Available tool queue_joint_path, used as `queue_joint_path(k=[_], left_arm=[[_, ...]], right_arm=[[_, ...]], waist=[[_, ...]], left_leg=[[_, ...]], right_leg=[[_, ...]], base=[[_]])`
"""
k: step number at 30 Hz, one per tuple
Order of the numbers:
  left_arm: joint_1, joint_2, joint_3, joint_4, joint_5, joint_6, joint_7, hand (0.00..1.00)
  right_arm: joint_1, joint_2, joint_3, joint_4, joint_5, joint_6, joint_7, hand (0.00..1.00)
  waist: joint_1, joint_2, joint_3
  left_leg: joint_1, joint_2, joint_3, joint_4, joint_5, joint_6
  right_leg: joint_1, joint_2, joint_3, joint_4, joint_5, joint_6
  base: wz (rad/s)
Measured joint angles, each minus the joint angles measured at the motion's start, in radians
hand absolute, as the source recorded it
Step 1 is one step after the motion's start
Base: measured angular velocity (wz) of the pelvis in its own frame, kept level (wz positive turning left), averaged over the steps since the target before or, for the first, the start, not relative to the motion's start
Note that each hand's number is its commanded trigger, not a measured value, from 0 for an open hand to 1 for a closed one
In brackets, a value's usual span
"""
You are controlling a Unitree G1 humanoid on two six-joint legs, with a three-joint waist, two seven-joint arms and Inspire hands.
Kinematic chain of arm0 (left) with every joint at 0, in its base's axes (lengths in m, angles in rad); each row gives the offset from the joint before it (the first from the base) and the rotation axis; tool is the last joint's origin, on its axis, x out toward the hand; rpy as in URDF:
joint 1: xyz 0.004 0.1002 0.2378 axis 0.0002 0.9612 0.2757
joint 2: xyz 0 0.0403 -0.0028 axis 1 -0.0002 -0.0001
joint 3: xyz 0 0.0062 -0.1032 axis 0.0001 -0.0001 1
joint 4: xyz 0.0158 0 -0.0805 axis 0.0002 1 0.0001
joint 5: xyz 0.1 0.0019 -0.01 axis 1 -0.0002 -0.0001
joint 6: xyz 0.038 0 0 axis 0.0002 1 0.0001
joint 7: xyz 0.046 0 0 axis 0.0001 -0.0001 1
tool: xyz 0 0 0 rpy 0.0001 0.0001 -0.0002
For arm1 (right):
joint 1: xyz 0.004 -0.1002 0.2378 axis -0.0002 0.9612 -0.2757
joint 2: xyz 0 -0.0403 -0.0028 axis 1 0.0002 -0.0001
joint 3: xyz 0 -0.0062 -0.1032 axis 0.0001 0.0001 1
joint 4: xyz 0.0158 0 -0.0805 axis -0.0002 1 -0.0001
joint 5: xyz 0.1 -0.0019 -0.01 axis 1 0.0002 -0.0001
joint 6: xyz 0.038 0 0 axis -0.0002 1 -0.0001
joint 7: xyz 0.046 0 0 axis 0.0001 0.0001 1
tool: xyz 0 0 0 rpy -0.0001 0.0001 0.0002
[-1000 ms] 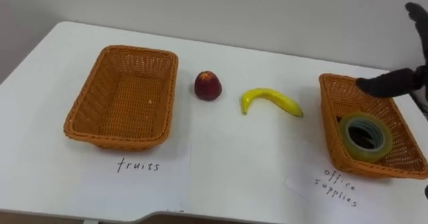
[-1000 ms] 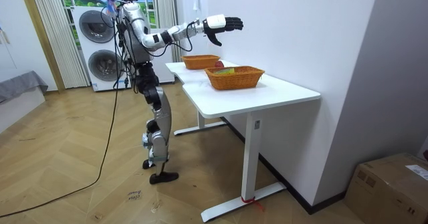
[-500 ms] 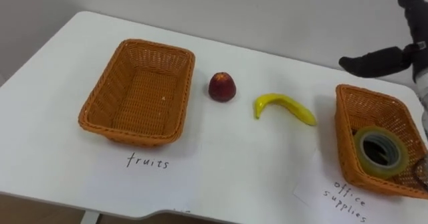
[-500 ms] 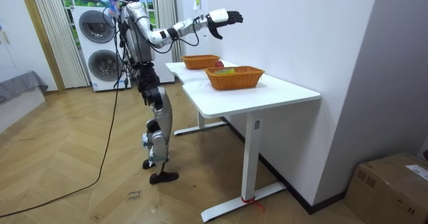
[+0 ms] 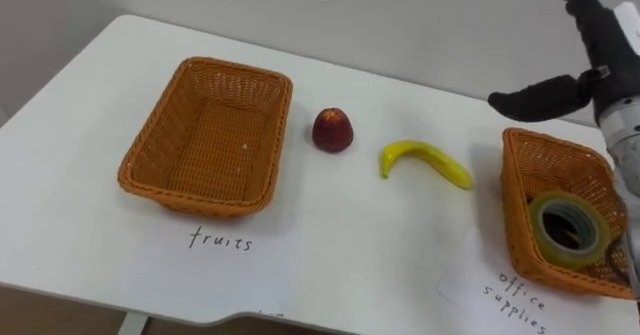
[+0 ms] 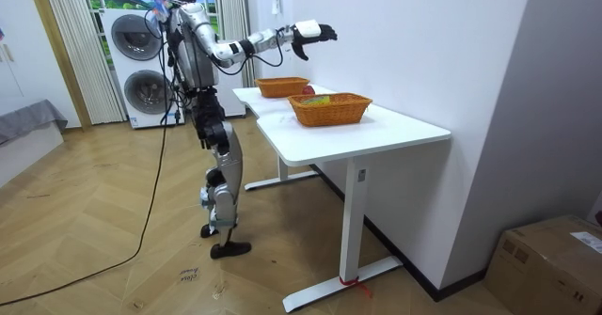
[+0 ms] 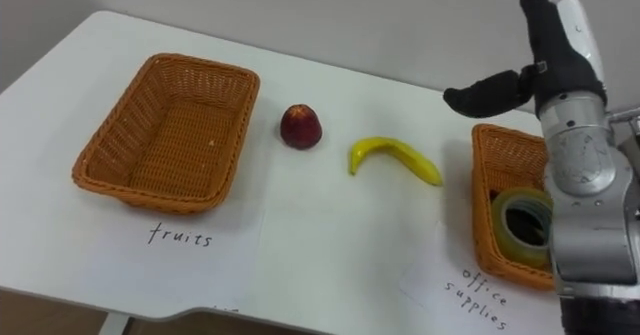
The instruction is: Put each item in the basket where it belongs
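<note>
Left eye view: the right hand (image 5: 598,57) is being held open and empty over the table's (image 5: 340,237) far right corner. The banana (image 5: 425,161) is lying to its left, lengthwise along the far edge.

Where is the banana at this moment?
In the left eye view the banana lies on the white table right of centre, between the red apple on its left and the office-supplies basket on its right, touching neither.

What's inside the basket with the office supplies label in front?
A roll of clear tape lies in the right basket. The basket's far right end is covered by the robot's arm and the picture's edge, so anything there cannot be seen.
</note>
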Motion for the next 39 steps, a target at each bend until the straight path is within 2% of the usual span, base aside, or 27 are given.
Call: queue_joint_path(k=[8,13,17,25,30,31,34,39], left_arm=[[0.002,0.010,-0.004,0.011,0.001,0.004,0.002,0.00],[-0.010,0.031,-0.016,0.007,0.001,0.010,-0.002,0.00],[-0.001,0.035,-0.016,-0.031,-0.001,0.013,-0.008,0.00],[-0.008,0.043,-0.040,-0.051,-0.021,0.015,-0.015,0.00],[-0.037,0.067,-0.064,-0.034,-0.056,0.014,-0.017,0.00],[-0.048,0.072,-0.076,-0.029,-0.061,0.014,-0.017,0.00],[-0.069,0.076,-0.099,-0.027,-0.078,0.010,-0.017,0.00],[-0.082,0.080,-0.125,-0.020,-0.079,-0.009,-0.017,0.00]], right_arm=[[-0.008,-0.002,0.037,0.010,0.039,0.001,0.037,0.00],[-0.052,-0.035,0.115,0.134,0.043,0.001,0.061,0.00],[-0.066,-0.039,0.148,0.208,0.031,0.001,0.073,0.00],[-0.120,-0.044,0.190,0.319,0.028,0.000,0.077,0.00],[-0.130,-0.045,0.198,0.391,0.029,-0.007,0.073,0.00],[-0.142,-0.047,0.213,0.411,0.029,-0.010,0.071,0.00],[-0.160,-0.051,0.250,0.445,0.028,-0.013,0.069,0.00],[-0.164,-0.054,0.270,0.475,0.021,-0.024,0.069,0.00]], waist=[[0.037,-0.013,0.0018],[0.065,-0.019,0.0046],[0.092,-0.023,0.0052],[0.094,-0.046,0.0003],[0.095,-0.055,0.0056],[0.095,-0.053,0.0107],[0.096,-0.048,0.0157],[0.094,-0.051,0.0157]], left_leg=[[-0.006,0.000,-0.011,0.002,0.000,0.000],[-0.036,-0.003,-0.030,0.018,0.000,-0.001],[-0.056,-0.001,-0.040,0.020,0.003,-0.004],[-0.120,-0.003,-0.053,0.037,0.005,-0.005],[-0.137,-0.004,-0.065,0.039,0.006,-0.005],[-0.141,-0.004,-0.065,0.041,0.006,-0.005],[-0.156,-0.004,-0.064,0.044,0.006,-0.005],[-0.174,-0.005,-0.064,0.049,0.006,-0.005]], right_leg=[[-0.003,0.000,-0.007,0.000,0.000,0.000],[-0.008,-0.001,-0.023,-0.017,0.003,0.000],[-0.021,-0.003,-0.050,-0.017,0.003,0.000],[-0.071,-0.005,-0.064,-0.015,0.005,-0.003],[-0.080,-0.005,-0.077,-0.017,0.005,-0.003],[-0.084,-0.005,-0.077,-0.017,0.005,-0.003],[-0.098,-0.006,-0.075,-0.017,0.005,-0.003],[-0.114,-0.006,-0.069,-0.017,0.005,-0.003]], base=[[0.03],[0.12],[0.10],[0.06],[0.09],[0.00],[0.00],[0.00]])
